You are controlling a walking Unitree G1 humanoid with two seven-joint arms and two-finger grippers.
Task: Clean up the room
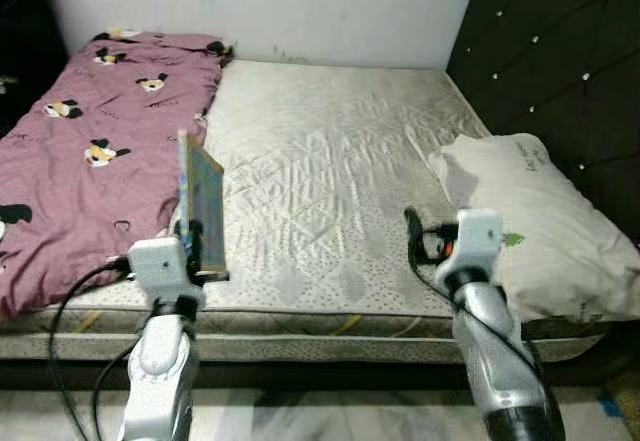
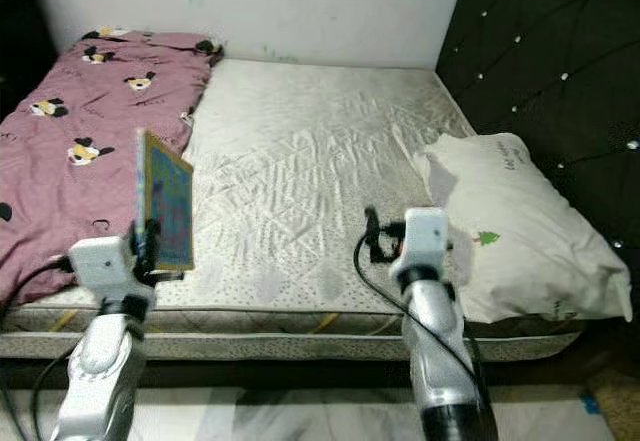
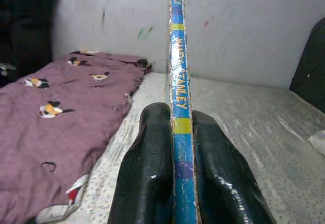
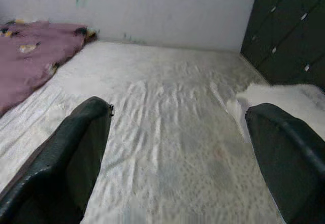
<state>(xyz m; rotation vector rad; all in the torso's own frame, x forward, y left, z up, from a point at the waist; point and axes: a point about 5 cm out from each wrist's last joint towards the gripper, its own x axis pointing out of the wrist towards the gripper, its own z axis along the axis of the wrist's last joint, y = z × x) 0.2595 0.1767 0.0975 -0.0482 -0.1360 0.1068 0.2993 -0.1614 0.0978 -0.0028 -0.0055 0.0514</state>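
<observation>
Bed (image 1: 330,161) lies ahead; my left gripper (image 3: 182,148) clamps a thin book (image 1: 203,201) upright above its near edge, right gripper (image 4: 177,153) fingers spread wide.

Left end effector (image 3: 175,170) raised on a bent silver arm, black fingers (image 3: 144,168) pressed flat on both faces of a thin book (image 1: 202,201) standing upright. Right end effector (image 4: 177,153) level alongside, fingers spread wide, holding nothing.
</observation>
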